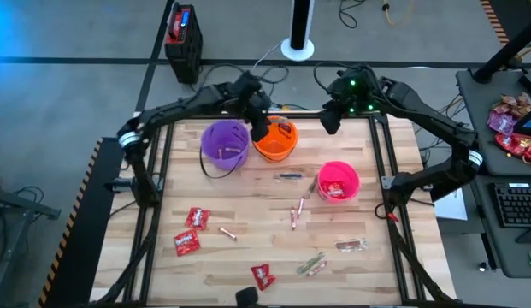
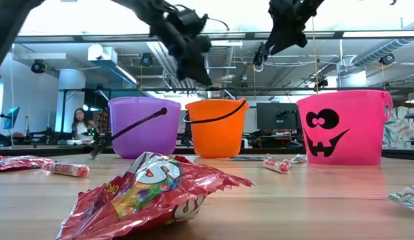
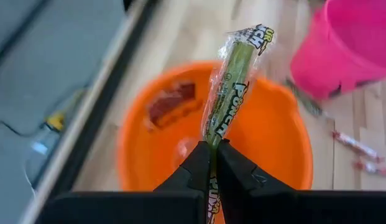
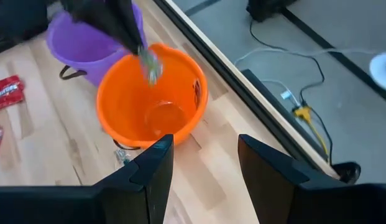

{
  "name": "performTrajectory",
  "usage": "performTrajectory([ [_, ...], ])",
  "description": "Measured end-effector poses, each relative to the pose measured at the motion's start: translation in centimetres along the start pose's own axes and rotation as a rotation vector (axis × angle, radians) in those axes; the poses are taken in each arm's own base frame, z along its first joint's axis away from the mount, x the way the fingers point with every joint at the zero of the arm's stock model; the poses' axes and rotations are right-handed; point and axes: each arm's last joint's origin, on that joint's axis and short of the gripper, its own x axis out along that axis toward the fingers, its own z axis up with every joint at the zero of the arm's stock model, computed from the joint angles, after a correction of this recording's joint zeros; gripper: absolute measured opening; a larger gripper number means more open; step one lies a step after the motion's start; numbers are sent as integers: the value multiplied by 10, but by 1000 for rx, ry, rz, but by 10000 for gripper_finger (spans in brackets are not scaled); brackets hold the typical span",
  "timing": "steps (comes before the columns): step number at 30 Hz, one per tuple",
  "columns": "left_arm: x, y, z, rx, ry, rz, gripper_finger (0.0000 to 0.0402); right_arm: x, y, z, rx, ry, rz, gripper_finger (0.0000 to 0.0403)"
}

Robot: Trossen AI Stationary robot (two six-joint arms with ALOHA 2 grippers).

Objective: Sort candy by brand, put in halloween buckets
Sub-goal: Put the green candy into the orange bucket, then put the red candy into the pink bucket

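My left gripper (image 3: 214, 155) is above the orange bucket (image 1: 280, 145), shut on a green stick candy (image 3: 233, 87) in a clear wrapper. A dark reddish printed face shows through that bucket's wall. The purple bucket (image 1: 224, 143) stands to its left and the pink bucket (image 1: 338, 181) nearer and to the right. My right gripper (image 4: 199, 168) hovers open near the table's far edge, right of the orange bucket (image 4: 152, 93). Red packets (image 1: 197, 217), pinkish sticks (image 1: 297, 210) and small bars (image 1: 351, 245) lie flat on the table. My left gripper pinches the green stick candy near its middle between the two fingers, coming from above and pointing down. The stick runs on in line with the fingers. Part of it hangs below them (image 4: 149, 65), lifted clear over the orange bucket's opening.
A thin dark stick (image 1: 288, 176) lies between the orange and pink buckets. A red packet (image 2: 147, 193) sits close to the low camera. A black and red box (image 1: 183, 32) stands on the floor beyond the far edge. Bare wood shows at the table's middle.
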Motion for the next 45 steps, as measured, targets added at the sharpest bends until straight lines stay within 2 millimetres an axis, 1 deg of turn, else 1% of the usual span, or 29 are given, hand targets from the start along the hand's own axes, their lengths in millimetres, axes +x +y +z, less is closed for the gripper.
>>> performTrajectory([
  [5,21,5,-1,-2,147,-39,0,1,-1,-2,44,25,-18,171],
  [9,32,5,-2,-2,176,-109,0,1,-1,-4,60,46,-20,172],
  [11,33,5,-2,-16,170,-114,5,1,-1,-5,61,49,-20,174],
  [17,32,5,-1,-46,166,-110,49,1,-1,-5,48,55,-19,176],
  [21,27,2,6,-53,143,-109,81,1,-1,-6,29,67,-19,177],
  [23,20,-2,11,-51,150,-119,92,1,-1,-7,20,77,-19,178],
  [25,6,-9,18,-64,165,-122,97,1,-1,-8,7,84,-18,178],
  [27,-15,-20,24,-86,195,-127,98,1,-1,-9,-12,98,-17,178],
  [30,-46,-47,29,-110,250,-113,93,1,-1,-9,-42,100,-10,178],
  [33,-68,-81,25,-109,300,-52,89,0,0,-9,-76,100,-1,178],
  [36,-85,-118,15,-99,300,32,88,0,1,-9,-102,98,40,178],
  [38,-93,-142,2,-120,302,42,88,0,1,-9,-114,98,54,178],
  [40,-95,-162,-15,-185,319,33,88,0,2,-9,-123,96,76,178],
  [43,-98,-186,-52,-272,376,36,88,-1,3,-9,-137,92,103,178],
  [45,-100,-200,-77,-282,385,19,88,-1,3,-10,-145,90,120,178],
])
